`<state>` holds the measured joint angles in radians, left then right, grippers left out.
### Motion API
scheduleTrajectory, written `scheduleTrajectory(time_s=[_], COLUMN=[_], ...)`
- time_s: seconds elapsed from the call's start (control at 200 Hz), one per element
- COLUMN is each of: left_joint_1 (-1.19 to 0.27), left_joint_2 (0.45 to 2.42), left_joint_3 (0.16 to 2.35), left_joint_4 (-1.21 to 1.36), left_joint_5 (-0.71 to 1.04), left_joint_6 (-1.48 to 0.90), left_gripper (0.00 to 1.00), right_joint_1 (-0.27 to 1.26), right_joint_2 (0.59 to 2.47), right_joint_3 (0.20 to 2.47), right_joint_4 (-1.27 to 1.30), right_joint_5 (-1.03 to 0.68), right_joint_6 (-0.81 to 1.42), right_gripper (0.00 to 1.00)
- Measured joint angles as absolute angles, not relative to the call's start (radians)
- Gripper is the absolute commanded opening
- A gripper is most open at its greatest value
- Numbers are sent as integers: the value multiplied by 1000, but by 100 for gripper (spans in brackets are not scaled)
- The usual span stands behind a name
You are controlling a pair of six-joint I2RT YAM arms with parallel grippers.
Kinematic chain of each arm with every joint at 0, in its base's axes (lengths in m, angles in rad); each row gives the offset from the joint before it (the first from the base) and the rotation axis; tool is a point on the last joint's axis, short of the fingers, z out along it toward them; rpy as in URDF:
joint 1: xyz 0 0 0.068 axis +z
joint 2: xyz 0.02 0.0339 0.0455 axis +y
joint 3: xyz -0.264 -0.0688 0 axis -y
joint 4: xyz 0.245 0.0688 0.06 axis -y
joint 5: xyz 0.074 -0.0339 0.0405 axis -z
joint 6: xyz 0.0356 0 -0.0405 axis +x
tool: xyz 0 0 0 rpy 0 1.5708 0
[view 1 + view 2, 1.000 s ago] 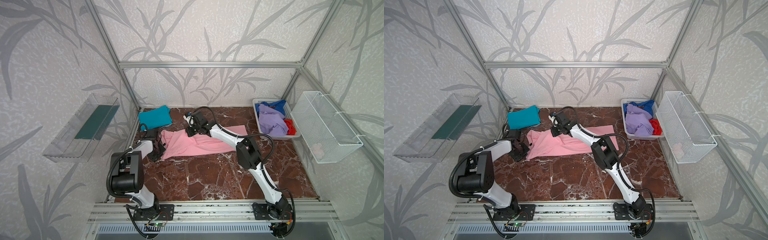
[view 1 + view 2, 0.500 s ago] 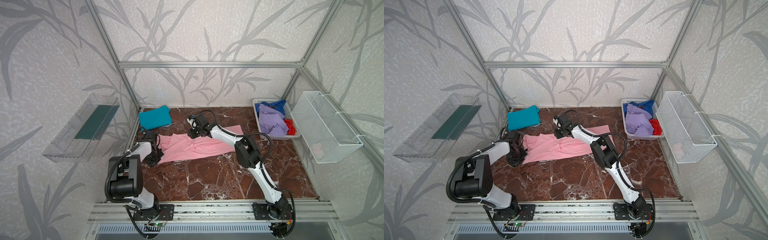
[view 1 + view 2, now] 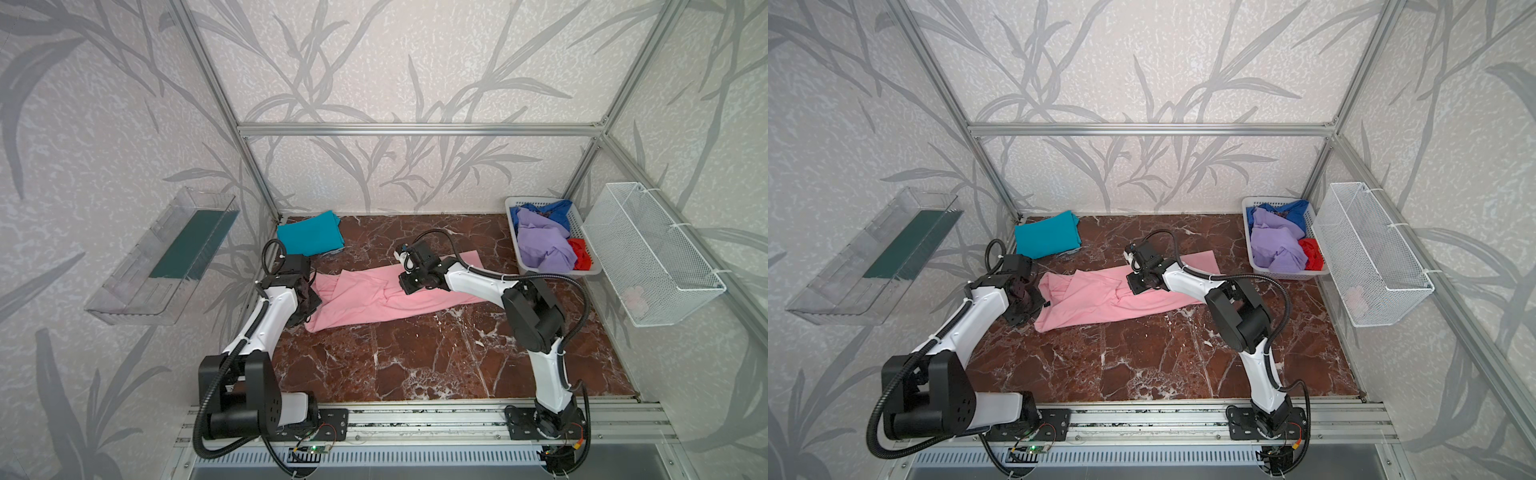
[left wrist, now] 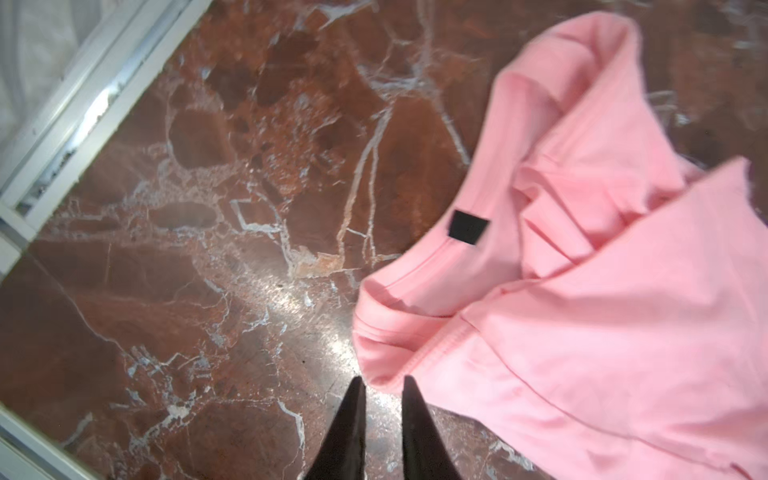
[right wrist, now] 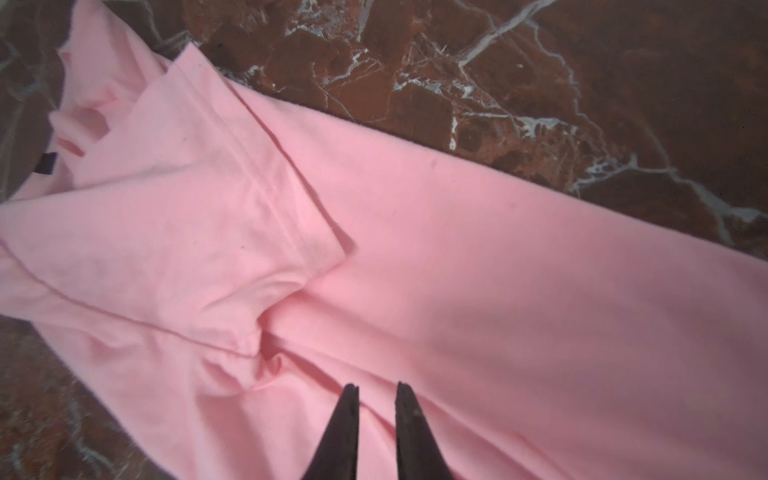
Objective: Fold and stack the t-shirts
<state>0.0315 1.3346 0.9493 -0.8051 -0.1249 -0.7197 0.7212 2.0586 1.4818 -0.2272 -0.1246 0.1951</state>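
Note:
A large light pink t-shirt (image 3: 374, 299) (image 3: 1100, 299) lies crumpled along the marble floor. Its collar, with a black tag, faces my left gripper. My left gripper (image 4: 382, 380) (image 3: 1038, 299) sits low at the shirt's left end. Its jaws stand slightly apart, with bare floor between them and the tips just short of the collar hem (image 4: 415, 357). My right gripper (image 5: 376, 386) (image 3: 405, 286) hovers over the shirt's (image 5: 374, 249) middle, near a folded sleeve. It is narrowly open and holds nothing. A folded teal t-shirt (image 3: 309, 239) (image 3: 1047, 239) lies at the back left.
A white slotted basket (image 3: 557, 273) (image 3: 1287, 274) at the back right holds lavender (image 3: 540, 245), blue (image 3: 557, 208) and red (image 3: 579, 253) shirts. A wire basket (image 3: 652, 257) hangs on the right wall and a clear shelf (image 3: 162, 257) on the left wall. Aluminium frame rails edge the floor.
The right gripper moved from the shirt's back edge toward the front, over its middle, and let the cloth drop. The left jaws parted, releasing the collar end.

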Motion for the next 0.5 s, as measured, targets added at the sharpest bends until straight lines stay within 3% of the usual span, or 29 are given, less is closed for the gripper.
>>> scheduleTrajectory(time_s=[0.255, 0.5], left_joint_1=[-146, -151], left_joint_2=[1441, 1571], left_joint_3=[965, 976], left_joint_4=[-746, -716], left_joint_5=[-78, -104], left_joint_6=[-769, -789], left_gripper=[4, 4], right_joint_1=[763, 690], right_joint_2=[2005, 1974], right_joint_3=[1352, 1267], right_joint_4=[-171, -197], right_joint_5=[-130, -67], right_joint_6=[213, 245], right_gripper=[9, 6])
